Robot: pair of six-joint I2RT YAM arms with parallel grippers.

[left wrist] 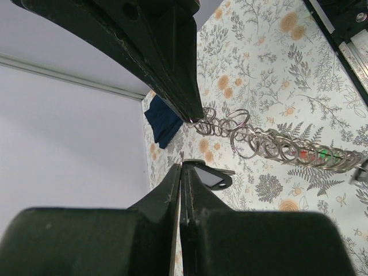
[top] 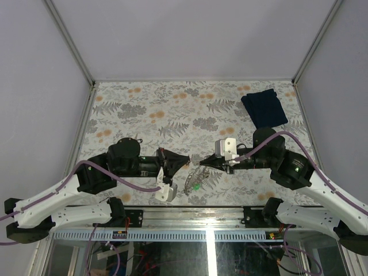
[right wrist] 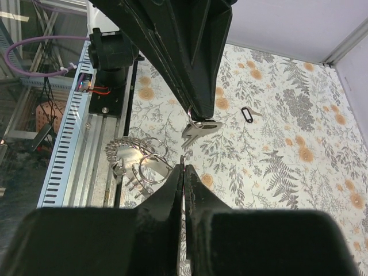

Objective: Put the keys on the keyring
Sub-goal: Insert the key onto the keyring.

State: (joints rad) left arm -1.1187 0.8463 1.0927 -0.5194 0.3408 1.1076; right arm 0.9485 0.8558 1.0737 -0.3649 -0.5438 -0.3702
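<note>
Your left gripper (left wrist: pixel 181 165) pinches 1 key (left wrist: pixel 211 177) and your right gripper (right wrist: pixel 183 164) clamps the keyring (left wrist: pixel 270 146) by its end, so its loose links at center frame could drag it out of line with the key.

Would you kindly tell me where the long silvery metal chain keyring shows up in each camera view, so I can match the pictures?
Top external: the long silvery metal chain keyring lies low centre, just beyond the rail.
Left wrist: it stretches from centre to the right edge.
Right wrist: it sits coiled at lower left.
Shared landmark: the metal rail along the table's near edge.
</note>
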